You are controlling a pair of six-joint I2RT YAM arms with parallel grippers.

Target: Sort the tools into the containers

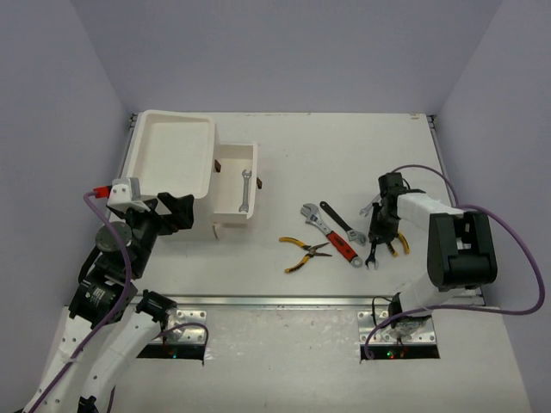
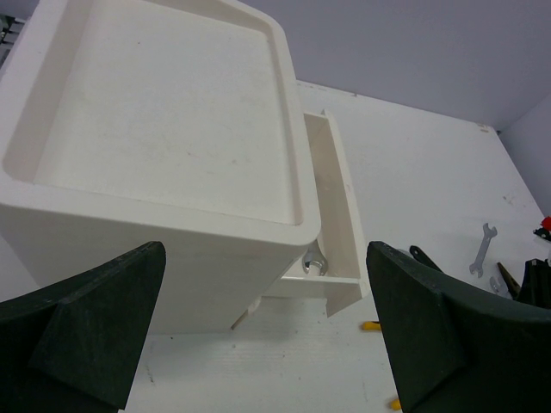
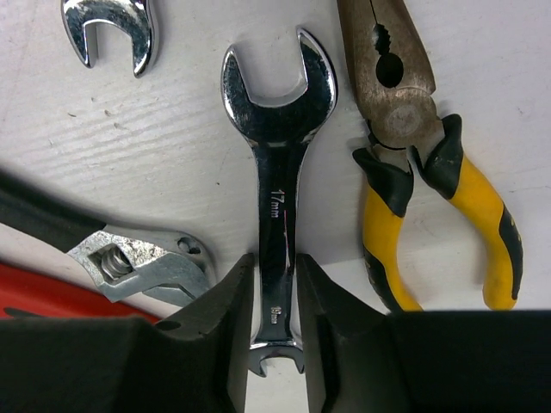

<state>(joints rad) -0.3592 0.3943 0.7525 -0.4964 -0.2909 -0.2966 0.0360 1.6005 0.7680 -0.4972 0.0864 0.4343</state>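
Note:
In the right wrist view my right gripper (image 3: 277, 301) is shut on the lower shank of a silver spanner (image 3: 280, 172) that lies flat on the table. Yellow-handled pliers (image 3: 430, 172) lie just to its right, and the head of an adjustable wrench (image 3: 138, 262) just to its left. From above, this gripper (image 1: 376, 249) points down at the right end of the row of tools. The white container (image 1: 172, 163) stands at the back left with a drawer (image 1: 237, 181) pulled out; a spanner (image 1: 244, 189) lies inside. My left gripper (image 1: 176, 212) hangs open and empty in front of the box.
A red-handled adjustable wrench (image 1: 331, 234), a black wrench (image 1: 342, 222) and yellow-handled long-nose pliers (image 1: 303, 251) lie mid-table. Another spanner head (image 3: 110, 26) shows at the top left of the right wrist view. The container's tray top (image 2: 155, 129) holds nothing.

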